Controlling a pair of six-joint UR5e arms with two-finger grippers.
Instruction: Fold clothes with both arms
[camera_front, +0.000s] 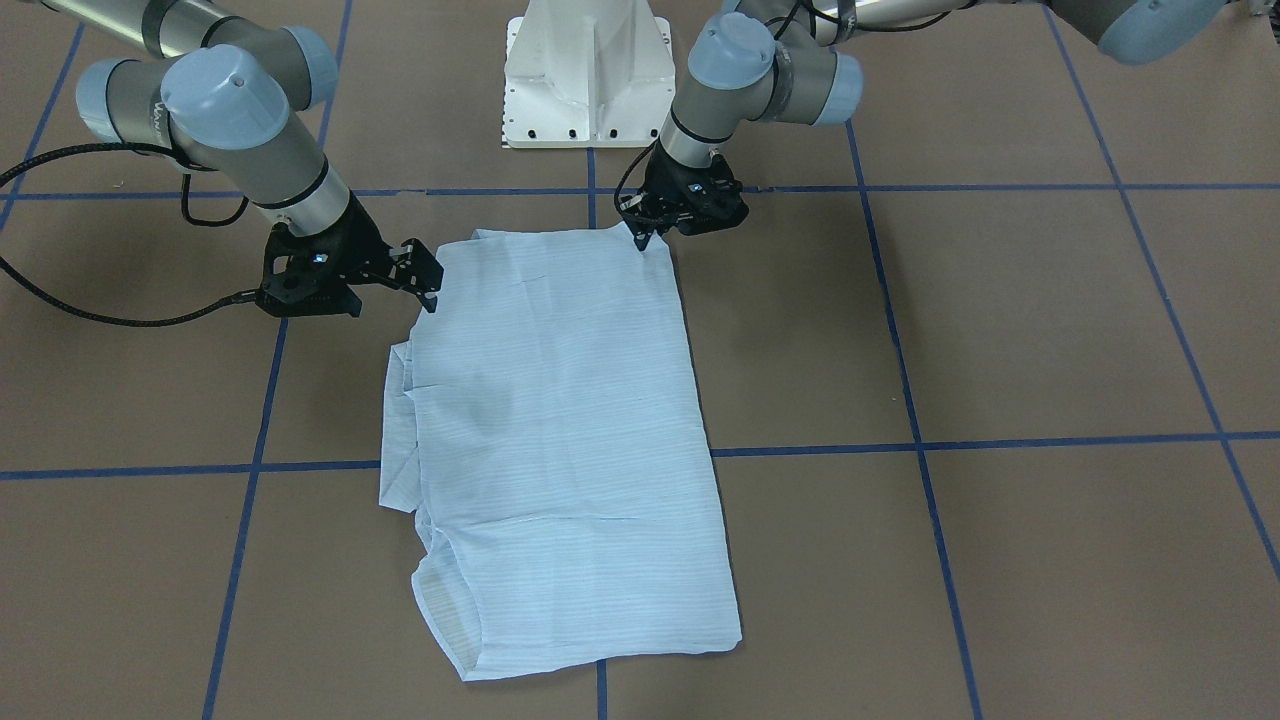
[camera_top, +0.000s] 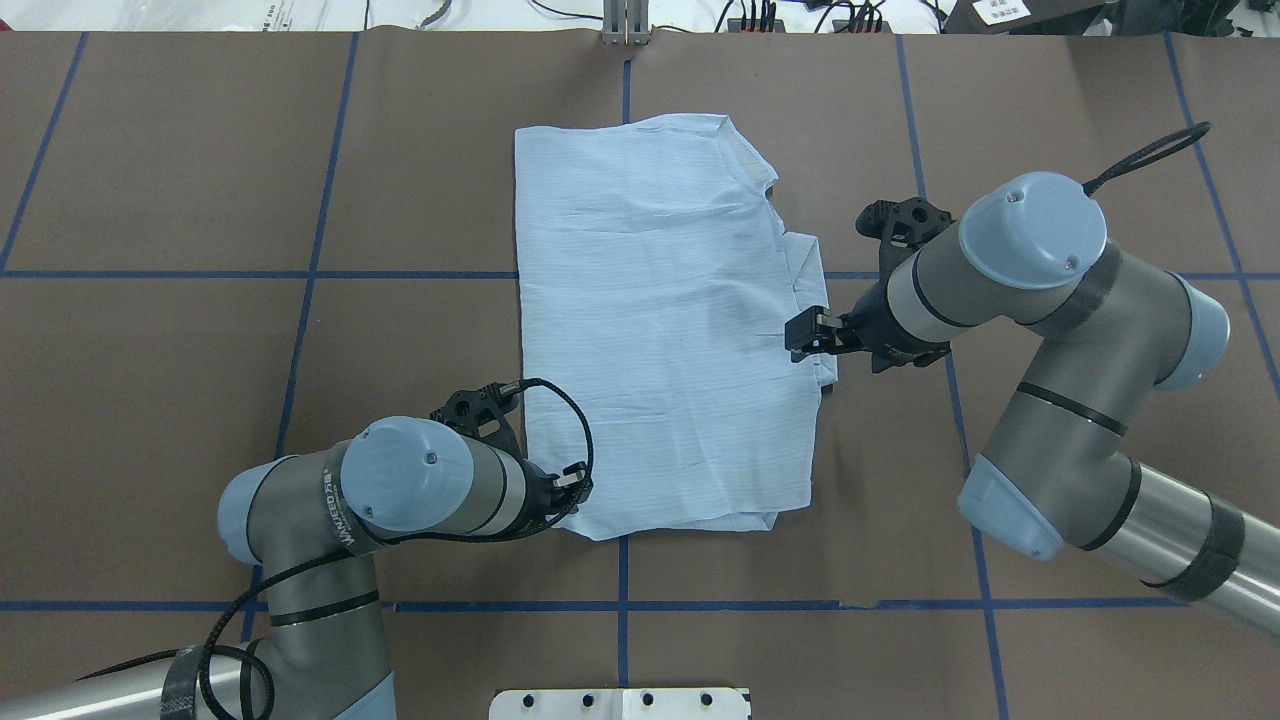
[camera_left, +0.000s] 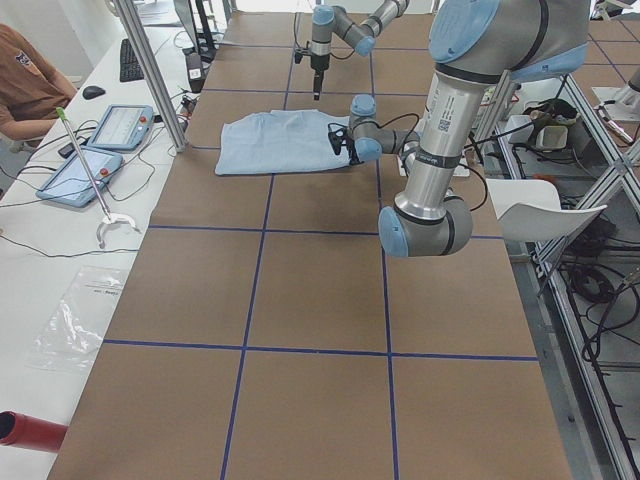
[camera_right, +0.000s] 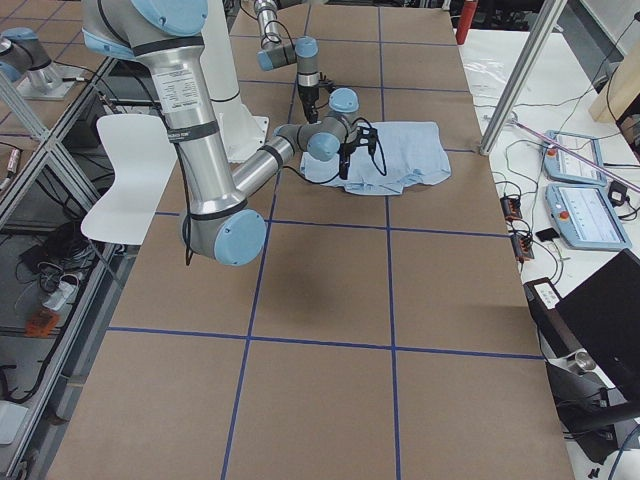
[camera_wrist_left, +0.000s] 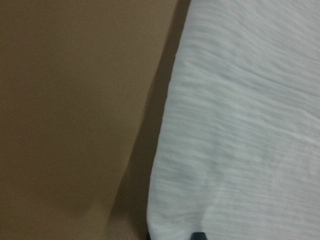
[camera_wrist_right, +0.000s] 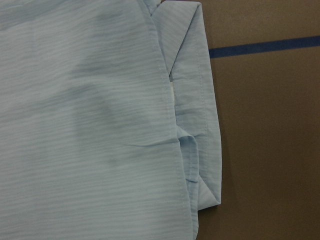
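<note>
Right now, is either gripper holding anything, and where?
Left gripper seems to pinch the shirt's near corner; right gripper looks open at its side edge.

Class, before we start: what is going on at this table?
A thin, light-blue striped shirt lies flat on the brown table, already folded into a rectangle. The robot's black left gripper is at its near corner on the robot's left. The right gripper, open, is at the opposite side edge, where folded layers stick out.
</note>
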